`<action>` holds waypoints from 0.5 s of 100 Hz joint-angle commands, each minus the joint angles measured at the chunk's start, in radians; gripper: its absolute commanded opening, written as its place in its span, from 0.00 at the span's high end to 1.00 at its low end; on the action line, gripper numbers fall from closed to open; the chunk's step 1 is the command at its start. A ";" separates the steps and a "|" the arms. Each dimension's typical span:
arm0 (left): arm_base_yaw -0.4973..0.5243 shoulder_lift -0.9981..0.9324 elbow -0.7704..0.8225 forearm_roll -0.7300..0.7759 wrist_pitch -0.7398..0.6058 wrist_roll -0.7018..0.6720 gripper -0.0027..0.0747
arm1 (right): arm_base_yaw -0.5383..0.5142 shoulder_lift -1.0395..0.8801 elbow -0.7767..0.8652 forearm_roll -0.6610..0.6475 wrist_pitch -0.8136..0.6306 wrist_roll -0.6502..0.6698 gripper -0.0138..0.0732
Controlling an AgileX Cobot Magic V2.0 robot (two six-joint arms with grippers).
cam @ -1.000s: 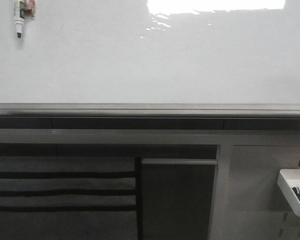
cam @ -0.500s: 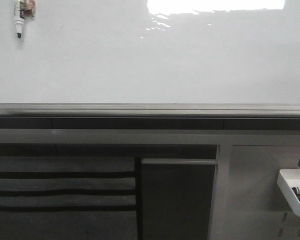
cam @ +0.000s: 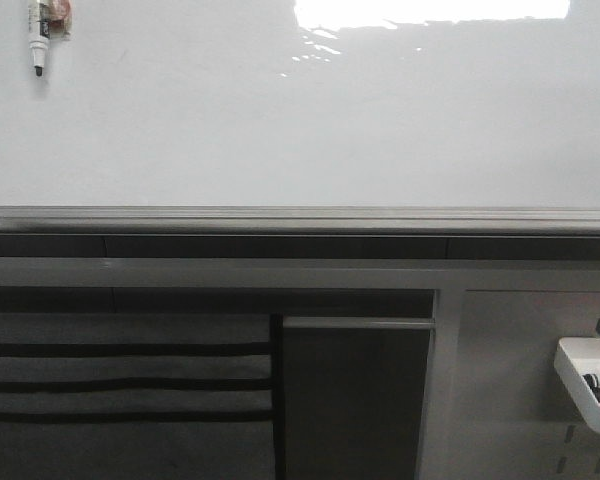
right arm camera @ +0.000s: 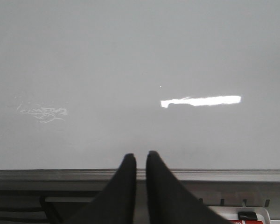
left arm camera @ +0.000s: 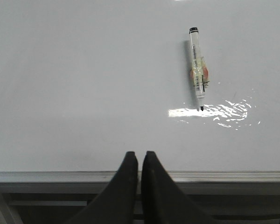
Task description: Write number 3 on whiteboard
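The whiteboard (cam: 300,120) fills the upper half of the front view, glossy white with glare at the top and a grey metal rail (cam: 300,216) along its bottom edge. No number 3 shows on it. A white marker (cam: 38,35) with a black tip hangs on the board at the top left; it also shows in the left wrist view (left arm camera: 197,70). My left gripper (left arm camera: 139,156) is shut and empty, facing the board (left arm camera: 84,84) near its rail. My right gripper (right arm camera: 140,157) is shut and empty, facing the board (right arm camera: 140,70). Neither gripper shows in the front view.
Below the rail is a grey pegboard panel (cam: 510,380) at the lower right with a white tray (cam: 590,385) holding small items; the tray also shows in the right wrist view (right arm camera: 245,217). A dark slatted panel (cam: 125,385) sits at the lower left.
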 commanded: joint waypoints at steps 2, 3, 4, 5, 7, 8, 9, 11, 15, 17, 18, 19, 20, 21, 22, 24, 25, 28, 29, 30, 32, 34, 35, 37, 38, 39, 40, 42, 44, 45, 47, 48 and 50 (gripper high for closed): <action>-0.004 0.020 -0.026 0.012 -0.069 -0.011 0.72 | 0.001 0.020 -0.035 -0.001 -0.097 -0.013 0.55; -0.004 0.020 -0.026 0.012 -0.069 -0.011 0.67 | 0.001 0.020 -0.035 -0.001 -0.099 -0.013 0.51; -0.004 0.020 -0.026 0.012 -0.069 -0.011 0.65 | 0.001 0.020 -0.035 -0.001 -0.098 -0.013 0.49; -0.004 0.020 -0.026 0.012 -0.069 -0.011 0.62 | 0.001 0.020 -0.035 -0.001 -0.098 -0.013 0.46; -0.004 0.020 -0.026 0.012 -0.069 -0.011 0.54 | 0.001 0.020 -0.035 -0.001 -0.098 -0.013 0.42; -0.004 0.020 -0.026 0.012 -0.069 -0.011 0.49 | 0.001 0.020 -0.035 -0.001 -0.098 -0.013 0.39; -0.004 0.020 -0.026 0.012 -0.069 -0.011 0.47 | 0.001 0.020 -0.035 -0.001 -0.098 -0.013 0.38; -0.004 0.020 -0.026 0.012 -0.069 -0.011 0.40 | 0.001 0.020 -0.035 -0.001 -0.098 -0.013 0.34; -0.004 0.020 -0.026 0.012 -0.069 -0.011 0.30 | 0.001 0.020 -0.035 -0.001 -0.098 -0.013 0.29; -0.004 0.020 -0.026 0.012 -0.069 -0.011 0.26 | 0.001 0.020 -0.035 -0.001 -0.098 -0.013 0.28; -0.004 0.020 -0.026 0.012 -0.069 -0.011 0.25 | 0.001 0.020 -0.035 -0.001 -0.098 -0.013 0.27; -0.004 0.020 -0.026 0.012 -0.069 -0.011 0.24 | 0.001 0.020 -0.035 -0.001 -0.098 -0.013 0.27; -0.004 0.020 -0.026 0.012 -0.069 -0.011 0.23 | 0.001 0.020 -0.035 -0.001 -0.098 -0.013 0.27; -0.004 0.020 -0.026 0.012 -0.069 -0.011 0.22 | 0.001 0.020 -0.035 -0.001 -0.098 -0.013 0.27; -0.004 0.020 -0.026 0.012 -0.069 -0.011 0.22 | 0.001 0.020 -0.035 -0.001 -0.098 -0.013 0.27; -0.004 0.020 -0.026 0.012 -0.069 -0.011 0.21 | 0.001 0.020 -0.035 -0.001 -0.098 -0.013 0.27; -0.004 0.020 -0.026 0.012 -0.069 -0.011 0.22 | 0.001 0.020 -0.035 -0.001 -0.098 -0.013 0.27; -0.004 0.020 -0.026 0.012 -0.069 -0.011 0.22 | 0.001 0.020 -0.035 -0.001 -0.098 -0.013 0.27; -0.004 0.020 -0.026 0.012 -0.069 -0.011 0.22 | 0.001 0.020 -0.035 -0.001 -0.098 -0.013 0.27; -0.004 0.020 -0.026 0.012 -0.069 -0.011 0.22 | 0.001 0.020 -0.035 -0.001 -0.098 -0.013 0.27; -0.004 0.020 -0.026 0.012 -0.069 -0.011 0.22 | 0.001 0.020 -0.035 -0.001 -0.097 -0.013 0.27; -0.004 0.020 -0.026 0.012 -0.069 -0.011 0.23 | 0.001 0.020 -0.035 -0.001 -0.097 -0.013 0.27; -0.004 0.020 -0.026 0.012 -0.069 -0.011 0.23 | 0.001 0.020 -0.035 -0.001 -0.097 -0.013 0.27; -0.004 0.020 -0.026 0.012 -0.069 -0.011 0.24 | 0.001 0.020 -0.035 -0.001 -0.097 -0.013 0.27; -0.004 0.020 -0.026 0.012 -0.069 -0.011 0.24 | 0.001 0.020 -0.035 -0.001 -0.097 -0.013 0.27; -0.004 0.020 -0.026 0.012 -0.069 -0.011 0.24 | 0.001 0.020 -0.035 -0.001 -0.097 -0.013 0.27; -0.004 0.020 -0.026 0.012 -0.069 -0.011 0.24 | 0.001 0.020 -0.035 -0.001 -0.097 -0.013 0.27; -0.004 0.020 -0.026 0.012 -0.069 -0.011 0.25 | 0.001 0.020 -0.035 -0.001 -0.097 -0.013 0.27; -0.004 0.020 -0.026 0.012 -0.069 -0.011 0.25 | 0.001 0.020 -0.035 -0.001 -0.097 -0.013 0.27; -0.004 0.020 -0.026 0.012 -0.069 -0.011 0.26 | 0.001 0.020 -0.035 -0.001 -0.097 -0.013 0.27; -0.004 0.020 -0.026 0.012 -0.069 -0.011 0.26 | 0.001 0.020 -0.035 -0.001 -0.097 -0.013 0.27; -0.004 0.020 -0.026 0.012 -0.069 -0.011 0.27 | 0.001 0.020 -0.035 -0.001 -0.097 -0.013 0.27; -0.004 0.020 -0.026 0.012 -0.069 -0.011 0.27 | 0.001 0.020 -0.035 -0.001 -0.097 -0.013 0.27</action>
